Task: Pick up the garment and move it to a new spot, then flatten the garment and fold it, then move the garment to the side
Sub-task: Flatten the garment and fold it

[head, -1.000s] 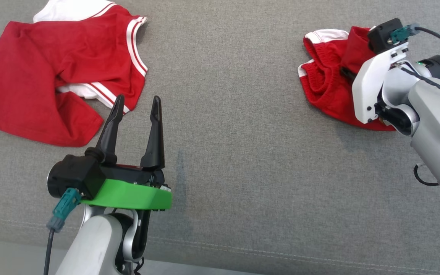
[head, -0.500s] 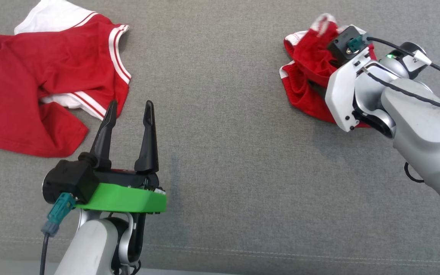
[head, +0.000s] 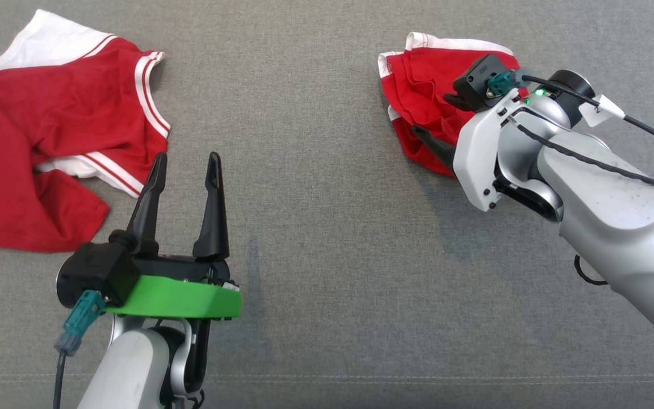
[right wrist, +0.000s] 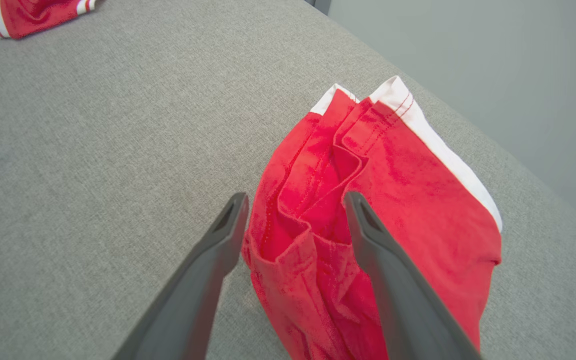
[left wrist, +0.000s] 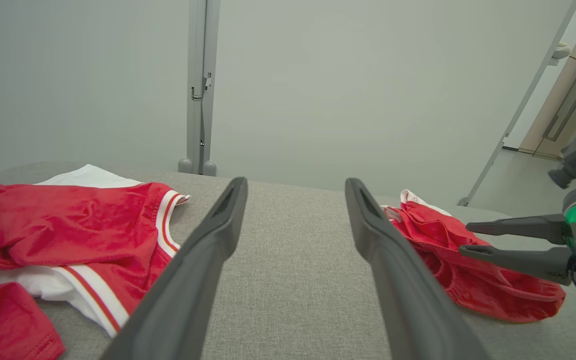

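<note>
Garment [head: 418, 96] let go by right pincer [right wrist: 295, 199], now spread wide above it, empty; left pincer [head: 187, 159] spread, empty throughout.

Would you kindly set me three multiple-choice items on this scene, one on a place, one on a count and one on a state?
1. Where do the red shorts lie? A. beneath the right gripper B. hanging in air C. on the floor
2. How many red garments lie on the grey surface? A. one B. two C. three
3. The right gripper's jaws stand: A. open B. shut on cloth C. shut, empty
Answers: A, its fingers reach over them; B, the red shirt and the shorts; A, a gap parts its fingers.
</note>
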Robot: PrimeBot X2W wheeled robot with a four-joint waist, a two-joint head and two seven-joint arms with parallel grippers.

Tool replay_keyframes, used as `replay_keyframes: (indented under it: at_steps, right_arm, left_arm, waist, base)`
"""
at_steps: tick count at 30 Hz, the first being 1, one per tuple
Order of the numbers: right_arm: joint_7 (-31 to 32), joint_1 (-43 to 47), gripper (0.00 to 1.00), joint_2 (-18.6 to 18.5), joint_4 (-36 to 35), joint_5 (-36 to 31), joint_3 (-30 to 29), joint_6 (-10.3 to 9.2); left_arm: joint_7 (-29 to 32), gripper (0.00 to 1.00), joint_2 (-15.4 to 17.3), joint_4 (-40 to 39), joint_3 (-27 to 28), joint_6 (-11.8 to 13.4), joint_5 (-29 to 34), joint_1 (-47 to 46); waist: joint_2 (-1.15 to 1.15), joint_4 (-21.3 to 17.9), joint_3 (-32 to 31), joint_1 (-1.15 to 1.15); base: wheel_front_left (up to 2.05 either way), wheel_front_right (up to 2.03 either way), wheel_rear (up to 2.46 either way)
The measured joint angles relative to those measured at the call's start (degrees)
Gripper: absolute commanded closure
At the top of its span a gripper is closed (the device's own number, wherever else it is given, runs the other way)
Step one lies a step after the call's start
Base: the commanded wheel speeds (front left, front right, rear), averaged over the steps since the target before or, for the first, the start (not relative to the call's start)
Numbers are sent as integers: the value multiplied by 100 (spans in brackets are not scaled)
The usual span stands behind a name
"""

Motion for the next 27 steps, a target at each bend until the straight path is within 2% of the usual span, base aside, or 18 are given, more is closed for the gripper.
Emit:
replay_keyframes:
  at_steps: [4, 7, 10, 14, 20, 27]
  right_arm:
    - [-287, 175, 0, 55, -219, 160, -235, -36]
    - [-544, 225, 0, 8, -319, 333, -548, -194]
    - [-759, 437, 0, -47, -343, 772, -998, -359]
    - [-984, 978, 0, -10, -327, 1660, -1684, -469]
    - [-1296, 1783, 0, 109, -261, 2953, -2657, -474]
    - [-1413, 2220, 0, 224, -124, 3656, -3164, -466]
  left_arm:
    - [0, 0, 33, -1, 78, 0, 7, 80]
    - [0, 0, 88, -3, 109, 0, 10, 102]
    - [2, 0, 172, -4, 103, 1, 102, 147]
    - [21, 0, 248, -16, 47, 1, 192, 203]
    - [185, 0, 278, -142, -127, 1, 359, 231]
    - [307, 0, 279, -256, -223, 1, 422, 232]
  waist:
    - [0, -103, -54, 0]
    - [0, -198, -101, 0]
    - [0, -311, -154, 0]
    - [0, -482, -221, 0]
    - [0, -752, -266, 0]
    - [0, -815, -141, 0]
  base:
    - [0, 0, 0]
    - [0, 0, 0]
    - [0, 0, 0]
    - [0, 0, 0]
    - [0, 0, 0]
    - [0, 0, 0]
